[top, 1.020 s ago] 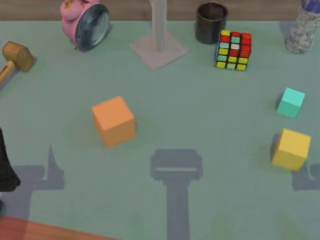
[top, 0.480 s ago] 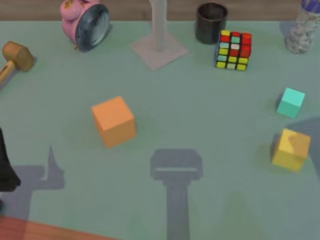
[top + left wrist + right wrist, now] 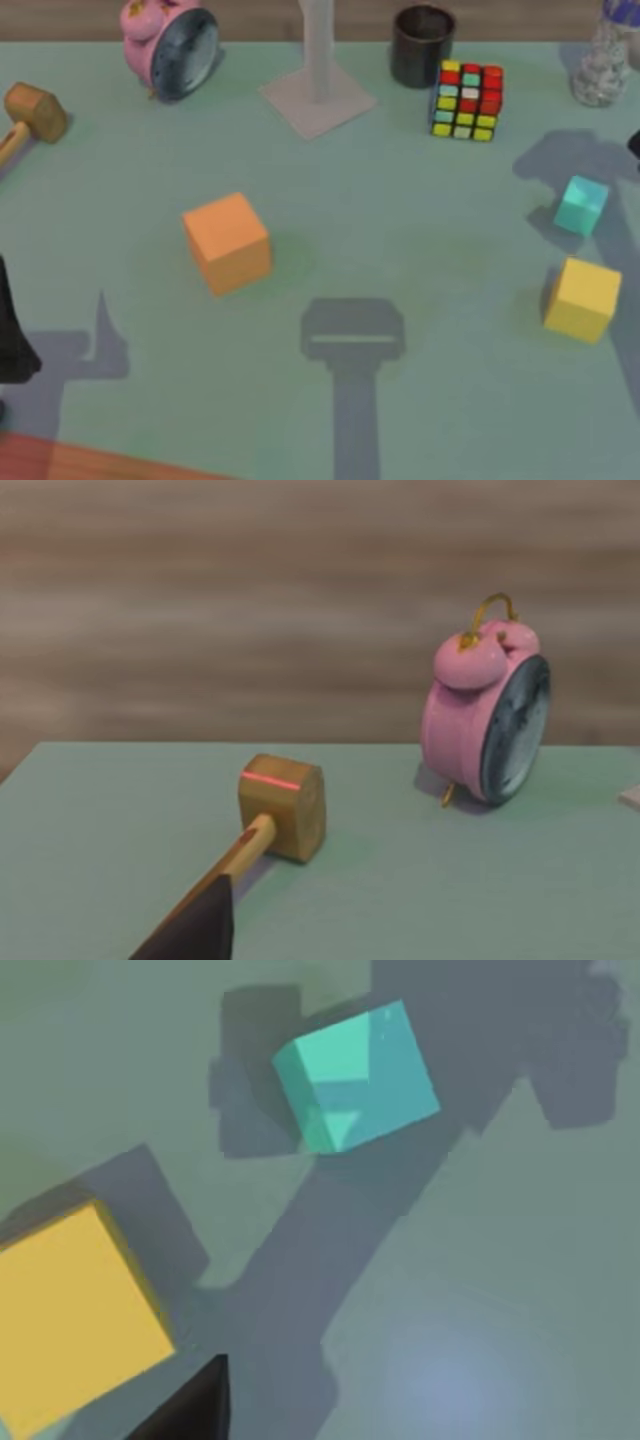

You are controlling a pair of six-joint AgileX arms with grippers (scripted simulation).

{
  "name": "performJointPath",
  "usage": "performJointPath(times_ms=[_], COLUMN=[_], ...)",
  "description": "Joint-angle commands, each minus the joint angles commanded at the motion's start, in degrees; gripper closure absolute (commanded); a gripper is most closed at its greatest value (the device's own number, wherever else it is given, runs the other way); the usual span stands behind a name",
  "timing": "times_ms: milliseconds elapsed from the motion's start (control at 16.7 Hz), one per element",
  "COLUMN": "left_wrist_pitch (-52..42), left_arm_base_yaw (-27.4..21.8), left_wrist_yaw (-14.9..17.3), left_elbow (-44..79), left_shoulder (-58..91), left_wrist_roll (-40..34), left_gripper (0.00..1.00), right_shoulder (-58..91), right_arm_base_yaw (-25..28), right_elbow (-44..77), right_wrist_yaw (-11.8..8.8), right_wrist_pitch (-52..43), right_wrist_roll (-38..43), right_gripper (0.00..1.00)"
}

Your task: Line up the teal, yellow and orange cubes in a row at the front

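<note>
The green counter (image 3: pixel 400 250) fills nearly the whole top view, with a strip of wood grain along the upper edge. The orange cube (image 3: pixel 227 243), largest of the three, sits left of centre in that view, turned a little off square and well apart from everything else. The yellow cube (image 3: pixel 582 299) is next in size, near the right edge and below mid-height; it also fills the lower left of the right wrist view (image 3: pixel 70 1310). The teal cube (image 3: pixel 581 205), the smallest, rests just above the yellow one in the top view, apart from it and lying in shadow; it shows at upper centre of the right wrist view (image 3: pixel 355 1075).

Along the upper edge of the top view, from left to right, stand a pink alarm clock (image 3: pixel 170 45), a pale stand (image 3: pixel 318 90) on a square base, a dark cup (image 3: pixel 422 45), a multicoloured puzzle cube (image 3: pixel 466 100) just below the cup, and a clear bottle (image 3: pixel 608 60) in the upper right corner. A wooden mallet (image 3: pixel 32 115) lies at the upper left.

The left arm (image 3: pixel 12 330) is a dark shape at the left edge (its end effector cannot be told as apart or together). The right end effector's state cannot be told either; only one dark fingertip (image 3: pixel 195 1410) shows at the bottom of the right wrist view.
</note>
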Motion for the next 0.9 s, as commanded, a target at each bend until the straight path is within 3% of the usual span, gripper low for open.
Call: performJointPath(times_ms=[480, 900], left_wrist_pitch=[0.0, 0.0], left_arm_base_yaw=[0.0, 0.0], left_wrist_yaw=[0.0, 0.0], left_elbow=[0.0, 0.0], left_shoulder=[0.0, 0.0], left_wrist_roll=[0.0, 0.0], left_gripper=[0.0, 0.0], right_shoulder=[34.5, 40.5], right_arm_base_yaw=[1.7, 1.9], right_elbow=[32.4, 38.7], right_wrist_yaw=[0.0, -0.1], right_wrist_pitch=[-19.3, -22.3], right_wrist_roll=[-14.5, -17.1], right_gripper=[0.0, 0.0])
